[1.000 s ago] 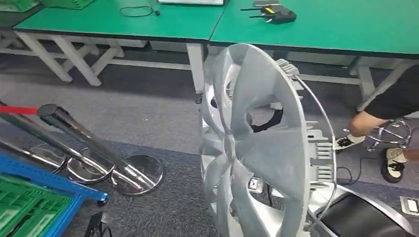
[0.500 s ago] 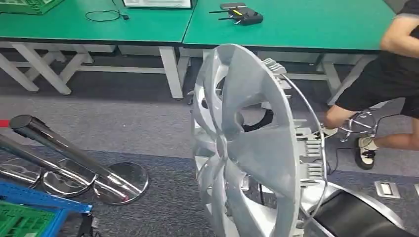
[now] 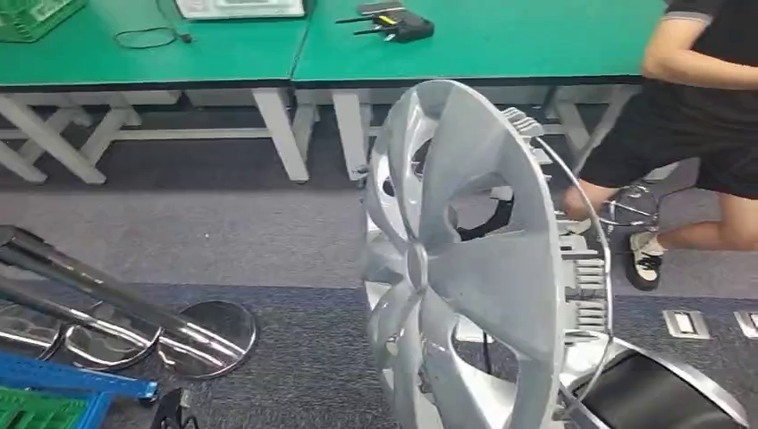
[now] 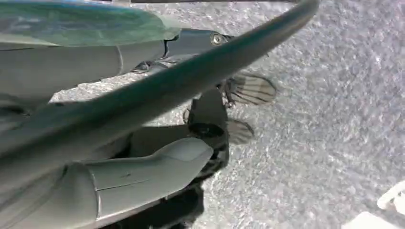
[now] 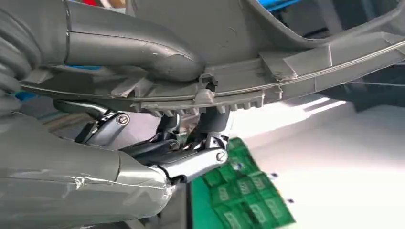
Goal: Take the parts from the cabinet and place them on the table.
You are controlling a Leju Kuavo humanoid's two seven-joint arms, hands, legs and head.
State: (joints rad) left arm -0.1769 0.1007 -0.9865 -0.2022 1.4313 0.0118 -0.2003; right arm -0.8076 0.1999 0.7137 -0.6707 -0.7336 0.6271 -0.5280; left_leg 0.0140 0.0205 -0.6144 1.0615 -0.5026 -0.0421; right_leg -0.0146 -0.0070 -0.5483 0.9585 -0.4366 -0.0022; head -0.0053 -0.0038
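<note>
A large silver wheel cover [image 3: 474, 268] stands upright on edge close in front of me, over the grey carpet. In the right wrist view my right hand [image 5: 181, 157] grips the clipped rim of the wheel cover [image 5: 248, 90], thumb on one side and fingers on the other. In the left wrist view my left hand [image 4: 191, 148] clasps the rim of the wheel cover [image 4: 157, 90] the same way. Two green tables [image 3: 536, 45] stand side by side ahead of me.
A person in black [image 3: 706, 116] sits at the right, beside the table. A black router [image 3: 393, 25] and a cable [image 3: 147, 36] lie on the tables. Chrome stanchions [image 3: 134, 322] stand on the floor at the left, near a blue cart [image 3: 63, 384].
The whole picture has shifted left, so the camera has turned right. The person has come further into view. The wheel cover stays held in the same place before me.
</note>
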